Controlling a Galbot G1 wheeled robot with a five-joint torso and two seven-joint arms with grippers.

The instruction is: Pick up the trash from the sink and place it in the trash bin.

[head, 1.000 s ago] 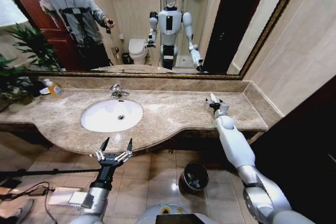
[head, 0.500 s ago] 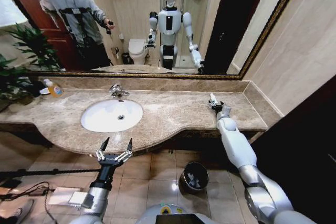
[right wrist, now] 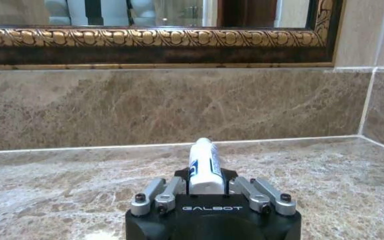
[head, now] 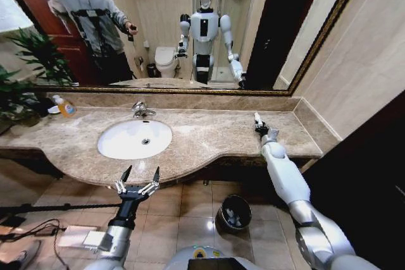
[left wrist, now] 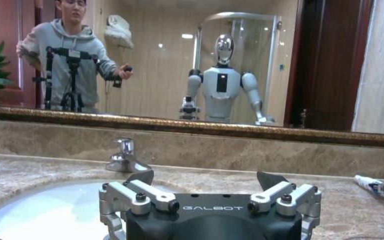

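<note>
My right gripper (head: 259,125) is shut on a white tube of trash (head: 257,118) and holds it just above the marble countertop (head: 209,134), well to the right of the sink (head: 123,145). The right wrist view shows that tube (right wrist: 203,161) sticking out from between the fingers (right wrist: 172,190), pointing at the back wall. The white oval basin looks bare. On the floor under the counter's front edge stands the dark round trash bin (head: 234,212). My left gripper (head: 140,176) hangs open in front of the counter edge, below the sink (left wrist: 38,210), holding nothing.
A chrome tap (head: 142,110) stands behind the basin. At the far left of the counter are an orange soap bottle (head: 65,107) and a leafy plant (head: 28,71). A tiled wall closes the counter's right end. Cables and a box (head: 73,237) lie on the floor at left.
My right gripper has come down slightly and closed on the tube. The left arm has not moved.
</note>
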